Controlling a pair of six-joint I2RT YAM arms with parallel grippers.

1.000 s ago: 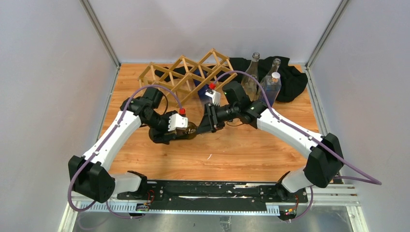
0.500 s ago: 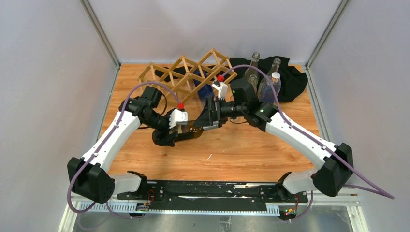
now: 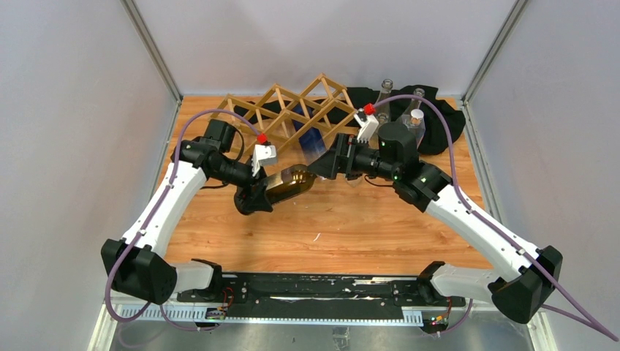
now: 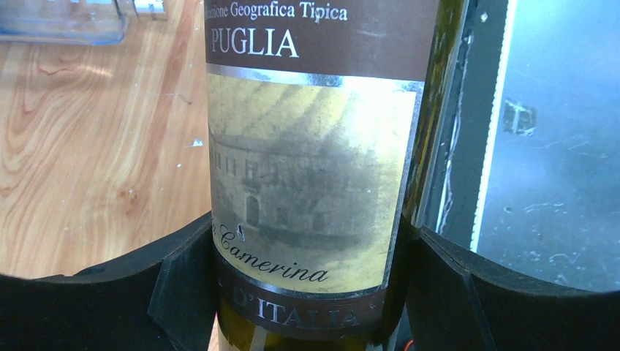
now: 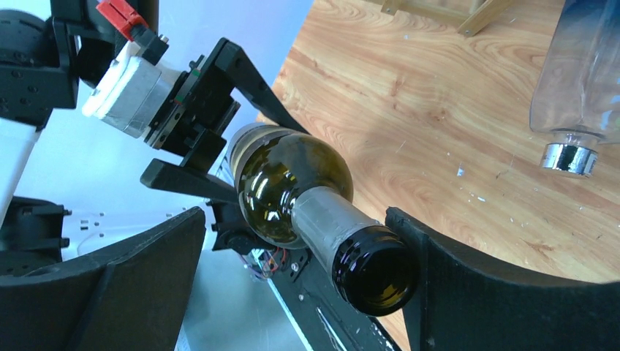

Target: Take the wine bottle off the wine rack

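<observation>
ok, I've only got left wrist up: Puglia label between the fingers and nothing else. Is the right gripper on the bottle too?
Observer: No. The right gripper is open, jaws wide, with the neck of the wine bottle between them.
Operator: Bottle out of the rack?
Observer: Yes. From the top, the left gripper holds it by the body in front of the wine rack, clear of the slats.
Operator: Anything close to the right arm?
Observer: Yes, clear glass bottles stand just behind its wrist, by a black cloth.

"PUGLIA", "Camerina" on wine bottle (image 4: 311, 168)
</observation>
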